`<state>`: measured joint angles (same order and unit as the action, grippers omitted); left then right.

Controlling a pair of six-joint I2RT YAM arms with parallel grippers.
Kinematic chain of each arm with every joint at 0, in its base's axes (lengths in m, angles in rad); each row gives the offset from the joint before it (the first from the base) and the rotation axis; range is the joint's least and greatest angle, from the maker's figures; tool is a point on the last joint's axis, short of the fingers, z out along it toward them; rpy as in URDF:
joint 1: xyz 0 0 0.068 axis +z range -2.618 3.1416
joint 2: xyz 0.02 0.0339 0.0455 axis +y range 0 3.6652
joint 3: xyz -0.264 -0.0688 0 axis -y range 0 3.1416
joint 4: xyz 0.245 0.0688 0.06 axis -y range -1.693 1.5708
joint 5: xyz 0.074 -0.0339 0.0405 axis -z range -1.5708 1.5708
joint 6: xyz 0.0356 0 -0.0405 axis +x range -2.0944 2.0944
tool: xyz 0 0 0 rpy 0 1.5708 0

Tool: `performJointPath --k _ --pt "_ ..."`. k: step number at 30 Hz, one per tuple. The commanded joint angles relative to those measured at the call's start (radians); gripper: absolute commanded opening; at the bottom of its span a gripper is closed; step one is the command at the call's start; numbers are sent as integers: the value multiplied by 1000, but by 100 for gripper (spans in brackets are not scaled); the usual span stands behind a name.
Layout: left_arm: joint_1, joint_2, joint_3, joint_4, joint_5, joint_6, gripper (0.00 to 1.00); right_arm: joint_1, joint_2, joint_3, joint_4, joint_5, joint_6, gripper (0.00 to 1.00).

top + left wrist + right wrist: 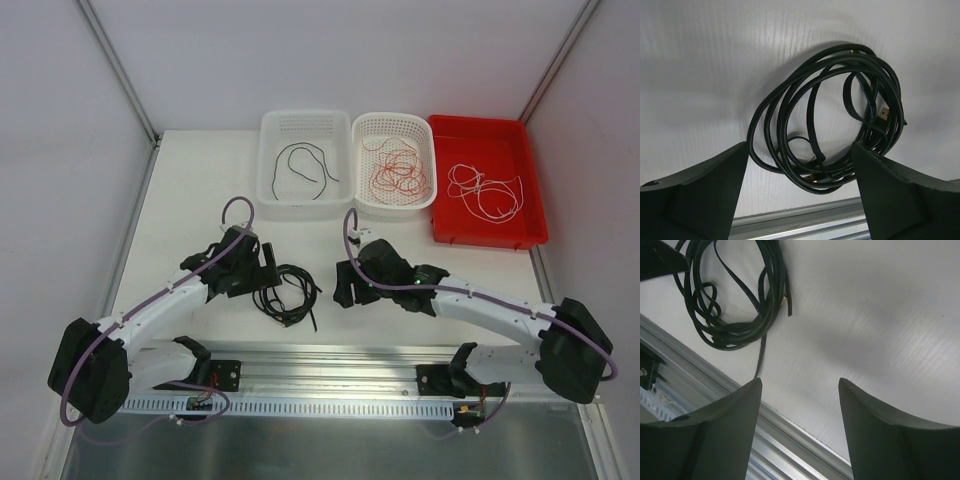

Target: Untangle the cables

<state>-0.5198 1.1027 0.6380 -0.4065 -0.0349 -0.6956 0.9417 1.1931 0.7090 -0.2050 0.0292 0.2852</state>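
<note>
A tangled bundle of black cables lies on the white table between my two arms. It fills the left wrist view as several overlapping loops with small gold plugs, and shows at the upper left of the right wrist view. My left gripper is open just left of the bundle, and its jaws hover above the bundle's back-left edge without gripping. My right gripper is open and empty to the right of the bundle, over bare table.
At the back stand a white basket holding one black cable, a white basket holding orange-red cables, and a red tray holding white cables. An aluminium rail runs along the near table edge.
</note>
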Motion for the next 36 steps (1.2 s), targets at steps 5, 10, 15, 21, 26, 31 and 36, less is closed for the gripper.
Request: performJointPath --k 5,10,15,21,26,31,36 --pt "-46 2 -14 21 -51 -64 77 51 216 176 99 9 9 58" --pt "-95 43 3 25 -66 -77 72 55 368 263 125 0 5 51" --pt "-111 60 3 26 -80 -81 71 57 482 325 142 9 -1 45" --pt "-123 56 6 25 -79 -97 70 54 582 357 157 14 -4 31" --pt "-137 56 17 26 -71 -111 71 26 528 278 167 69 29 1" --pt "-144 34 22 26 -63 -128 71 -23 314 135 153 158 48 1" --pt "-151 5 41 26 -34 -147 71 -26 122 96 69 245 12 1"
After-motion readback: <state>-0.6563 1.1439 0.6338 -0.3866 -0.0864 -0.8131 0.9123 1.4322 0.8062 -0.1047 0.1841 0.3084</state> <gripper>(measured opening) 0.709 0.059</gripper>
